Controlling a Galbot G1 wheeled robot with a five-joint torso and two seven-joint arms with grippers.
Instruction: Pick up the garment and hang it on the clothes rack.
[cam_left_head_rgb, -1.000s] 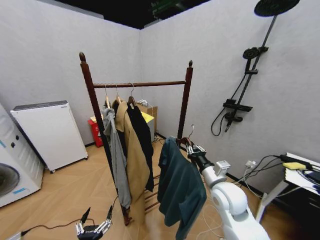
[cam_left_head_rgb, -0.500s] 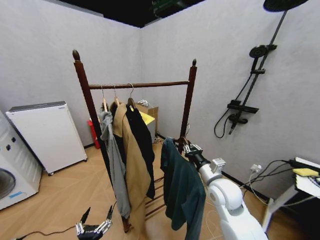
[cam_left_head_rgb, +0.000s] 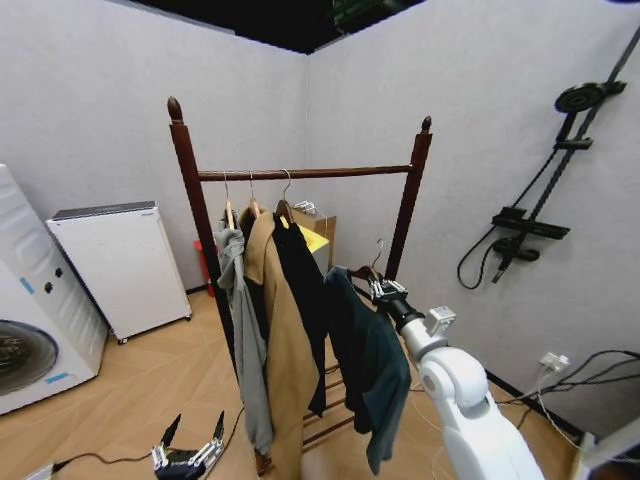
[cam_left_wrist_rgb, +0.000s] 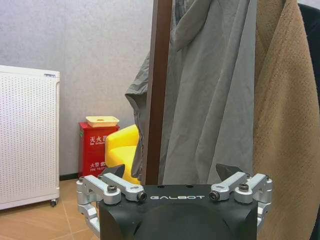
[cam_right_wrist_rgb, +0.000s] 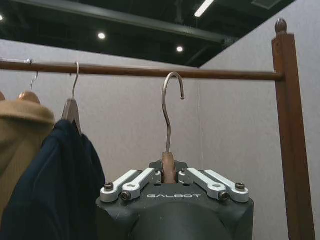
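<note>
**Below the bar: garment lifted, not yet hung**

Beside the clothes rack (cam_left_head_rgb: 300, 172), right hand (cam_left_head_rgb: 388, 293) grips the wooden hanger (cam_right_wrist_rgb: 168, 167) at its neck, fingers clamped on it. Garment (cam_left_head_rgb: 365, 365) hangs free from it, well off the floor, near the right post. Metal hook (cam_right_wrist_rgb: 171, 107) stands upright, its tip just under the horizontal bar, not over it. Bar already carries 3 hangers: grey hooded jacket (cam_left_head_rgb: 243, 330), tan coat (cam_left_head_rgb: 285, 350), dark garment (cam_left_head_rgb: 300, 290). Left hand (cam_left_head_rgb: 188, 460) level with the hanging jackets, fingers spread, empty. Judgement: pickup done; raising the hook over the bar and letting go remain.
</note>
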